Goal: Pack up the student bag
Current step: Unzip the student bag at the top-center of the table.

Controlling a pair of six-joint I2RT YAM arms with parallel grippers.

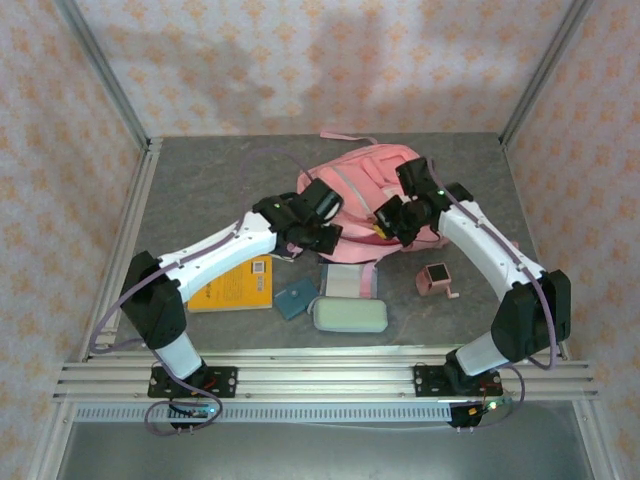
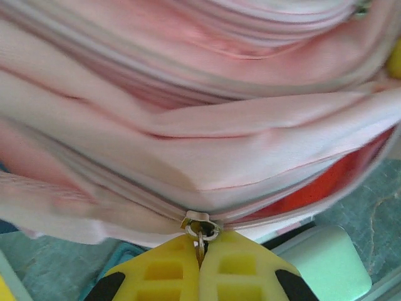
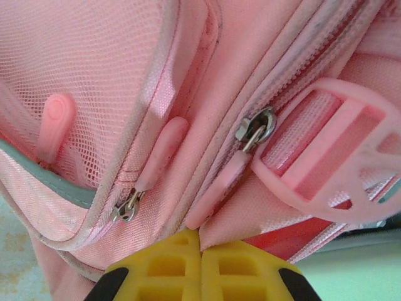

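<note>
Left end effector (image 2: 200, 251) is clamped together on a metal zip pull (image 2: 200, 231) of the one pink bag (image 1: 365, 175). Right end effector (image 3: 200, 248) is pinched together on the bag's soft fabric at a rubbery tab (image 3: 213, 191). The bag lies mid-tabletop (image 1: 200, 190), behind one yellow book (image 1: 235, 285), one blue pouch (image 1: 295, 300), one rounded mint case (image 1: 350, 315) and one pink box (image 1: 437, 278). The tabletop is grey and speckled; the walls (image 1: 300, 60) wear floral paper.

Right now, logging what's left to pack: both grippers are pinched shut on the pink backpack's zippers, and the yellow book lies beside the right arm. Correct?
Not quite. The top external view shows the yellow book lying beside the left arm, not the right. Also, only the left gripper is pinched shut on a zipper pull of the pink backpack; the right gripper is pinched shut on the bag's fabric beside a pull tab.
</note>
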